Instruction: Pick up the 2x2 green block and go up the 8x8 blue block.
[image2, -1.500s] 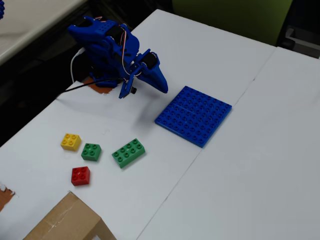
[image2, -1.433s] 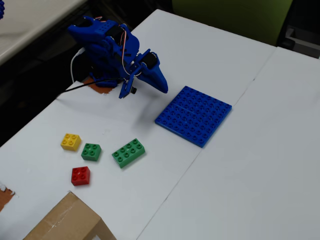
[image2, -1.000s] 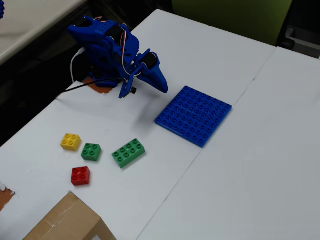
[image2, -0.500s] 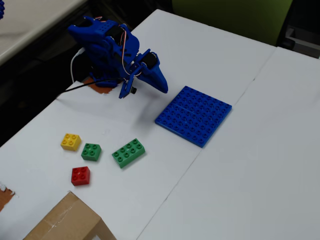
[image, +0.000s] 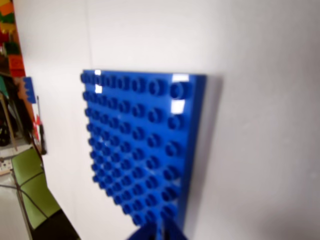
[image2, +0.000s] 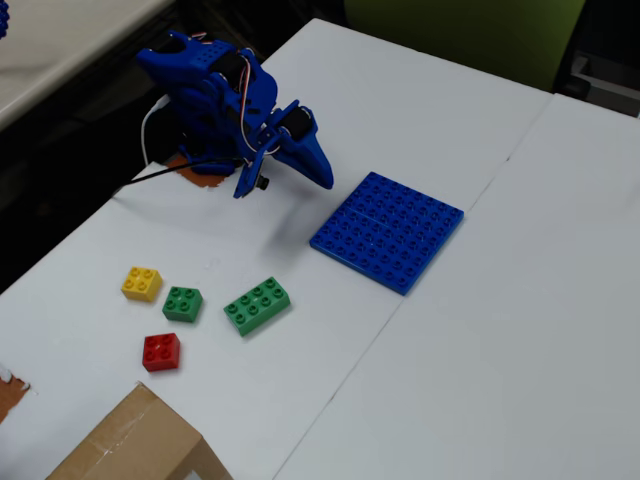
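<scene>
2x2 green block (image2: 182, 303) sits studs up on the white table (image2: 520, 330), square, no long axis. Yellow brick (image2: 142, 283) just left, red brick (image2: 161, 351) below, longer green brick (image2: 257, 305) right. 8x8 blue block (image2: 387, 231) lies flat, well apart. Gripper (image2: 322, 176) hangs empty beside the baseplate; opening can't be told.

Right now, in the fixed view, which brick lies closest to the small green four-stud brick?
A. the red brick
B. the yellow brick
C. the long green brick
B: in the fixed view the yellow brick sits just left of the 2x2 green block, nearer than the red brick or the long green brick.
</scene>
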